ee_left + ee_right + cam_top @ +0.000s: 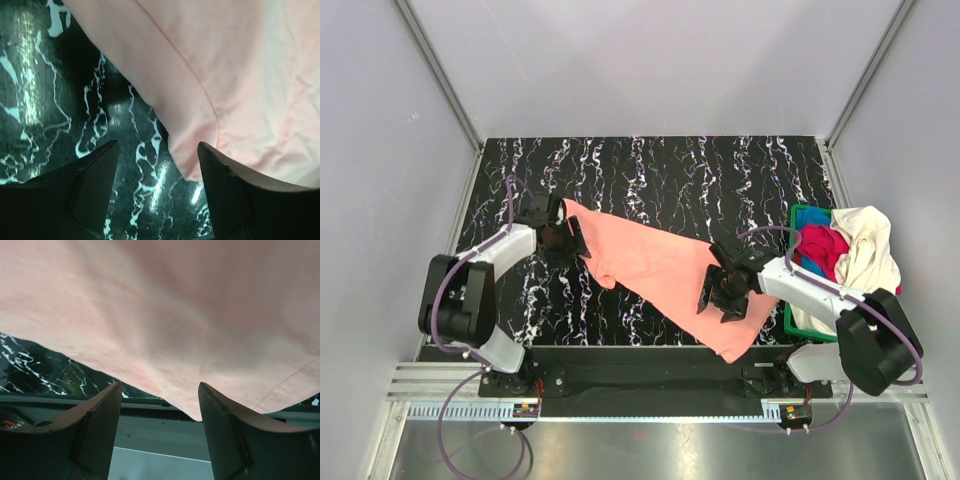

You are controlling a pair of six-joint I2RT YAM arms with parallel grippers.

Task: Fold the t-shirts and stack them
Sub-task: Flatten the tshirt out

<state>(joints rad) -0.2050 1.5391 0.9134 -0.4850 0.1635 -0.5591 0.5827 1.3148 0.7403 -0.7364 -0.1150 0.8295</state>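
Salmon-pink cloth t-shirt (660, 265): spread diagonally across the black white-veined marble-look table (700, 180), from the frame's left-centre to its lower middle, where it overhangs the near edge.
Green plastic basket (798, 213): right edge of the table.
Basket load: cream-white shirt (870, 250) draped on top, magenta shirt (825, 250) and blue shirt (813, 218) beneath.
Right gripper (715, 295): over the pink shirt's lower-right part, fingers spread, nothing pinched.
Left gripper (575, 237): at the shirt's lower-left corner, fingers spread, the cloth edge just beside one fingertip.
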